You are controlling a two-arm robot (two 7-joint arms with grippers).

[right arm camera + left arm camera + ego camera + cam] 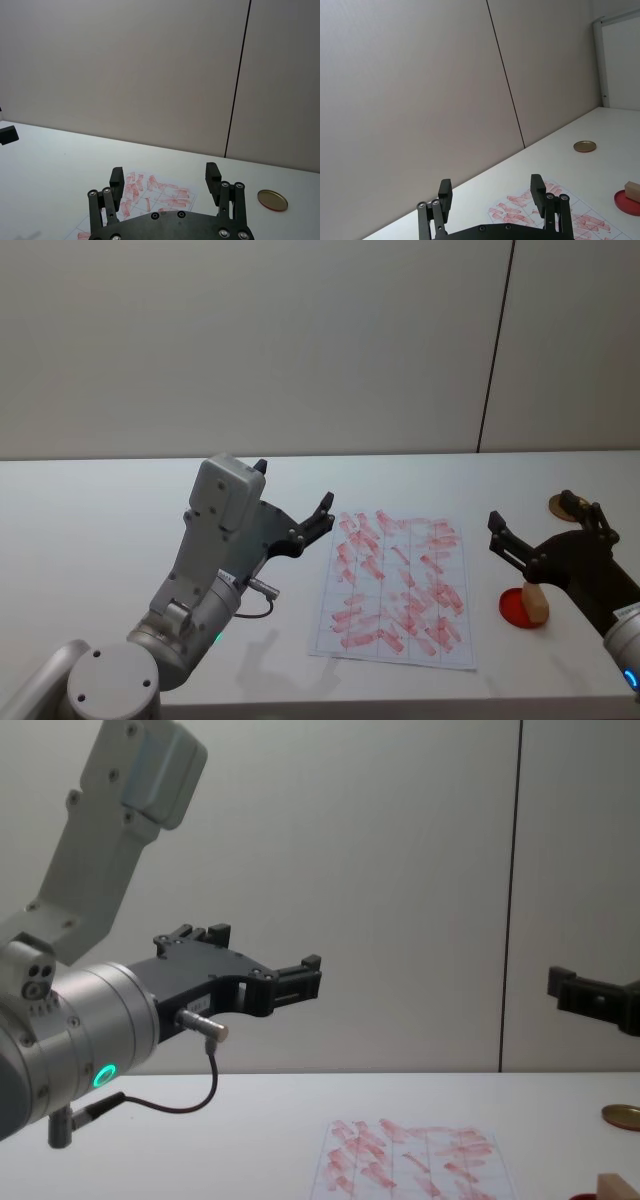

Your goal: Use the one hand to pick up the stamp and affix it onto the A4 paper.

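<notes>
A white desk [100, 540] stood before a plain grey wall. The left hand [295, 483] hung in the air at about 9 o'clock from the sheet. Its two black fingers were spread wide and held nothing. From the chest camera it was clear that this hand was well above the desk surface. The right hand [530, 508] was at 3 o'clock from the sheet. It was also raised, with its fingers wide apart and empty.

The A4 paper [395, 580] lay flat in the middle of the desk, covered with slanted red-pink marks. At about 4 o'clock from the paper, near its edge, lay a red round piece [510, 608]. The stamp [536, 603] rested on this piece, below the right hand but not touched by it. A flat brass-coloured disc [553, 505] lay at 2 o'clock from the paper, partly behind one finger of the right hand.
</notes>
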